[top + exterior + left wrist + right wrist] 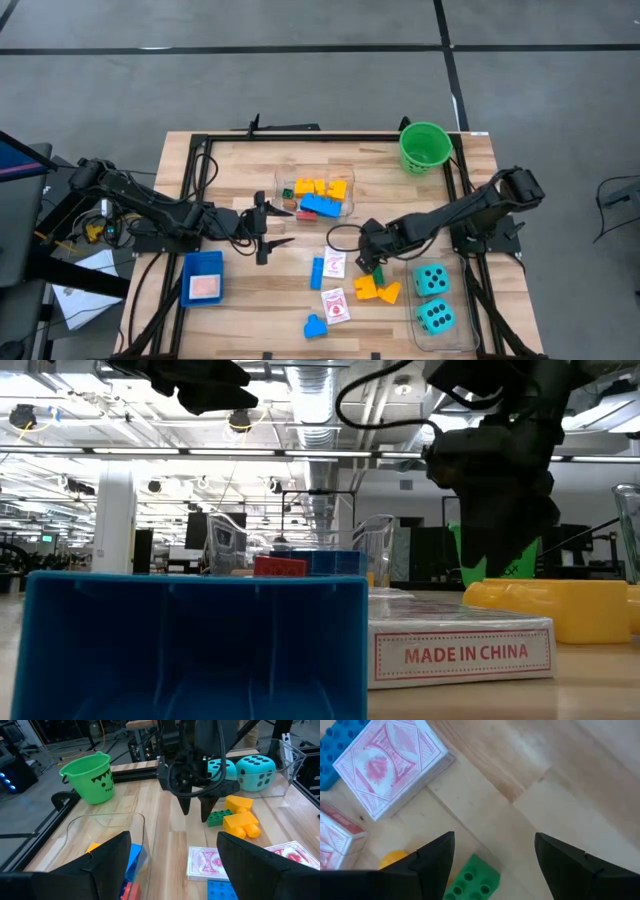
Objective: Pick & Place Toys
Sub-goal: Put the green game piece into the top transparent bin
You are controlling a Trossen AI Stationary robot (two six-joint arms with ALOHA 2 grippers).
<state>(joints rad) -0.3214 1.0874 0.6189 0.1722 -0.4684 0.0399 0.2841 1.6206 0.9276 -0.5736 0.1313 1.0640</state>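
My right gripper (372, 262) points down, open, just above the table beside a green brick (220, 816). In the right wrist view the green brick (472, 880) lies between the two fingers, nearer one of them, and no touch shows. Yellow bricks (376, 290) lie next to it. Two white-and-red card boxes (334, 263) (337, 305) and blue bricks (317, 272) lie flat on the wood. Two teal dice (433, 298) sit in a clear tub. My left gripper (268, 232) hovers open at centre left, holding nothing.
A clear tub (345, 180) at the table's middle holds several blue, yellow and orange bricks. A green bucket (424, 147) stands at the far right corner. A blue tray (203, 278) with a card in it sits near the front left. A black frame rail (330, 136) borders the table.
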